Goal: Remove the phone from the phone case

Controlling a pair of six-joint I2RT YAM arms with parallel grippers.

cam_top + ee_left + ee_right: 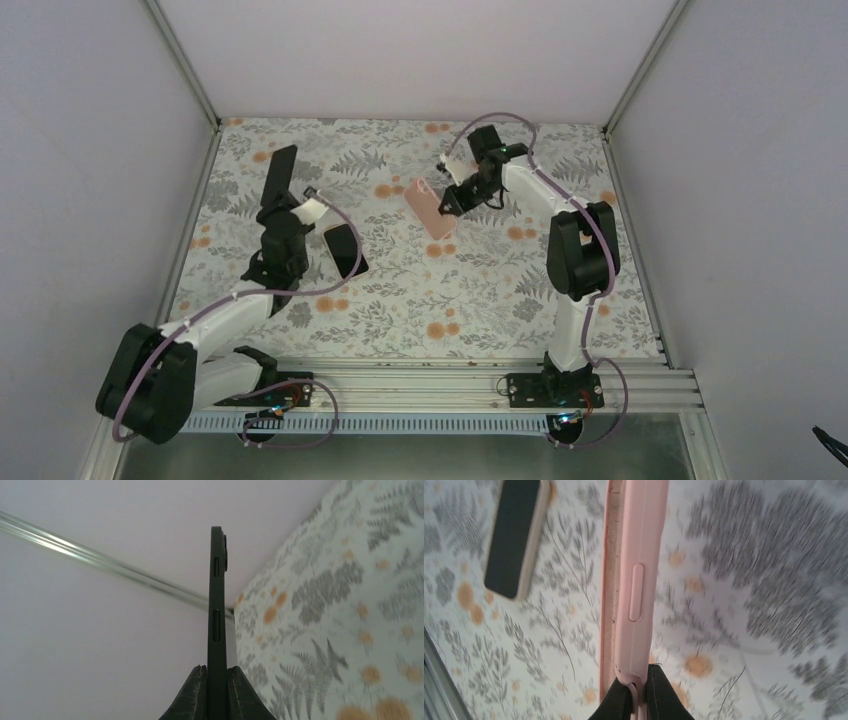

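floral-patterned surface (480,290) inside a plain white-walled enclosure (400,50).

left side: the jaws of the left arm (230,310) are clamped fully onto one end of a dark thin item (279,175), which is held roughly level over the far-left part of the surface. the left wrist view shows side buttons and a camera bump on it. whether it is a phone or a case cannot be told.

centre-left: a phone (345,250) with a black screen and pale rim lies flat on the surface, screen up, just right of the left wrist. nothing grips it.

far centre: the jaws of the right arm (575,250) are pinched shut on one end of the pink case (430,208). a strip of pale lining shows along its open side. the phone and the pink case are well apart.
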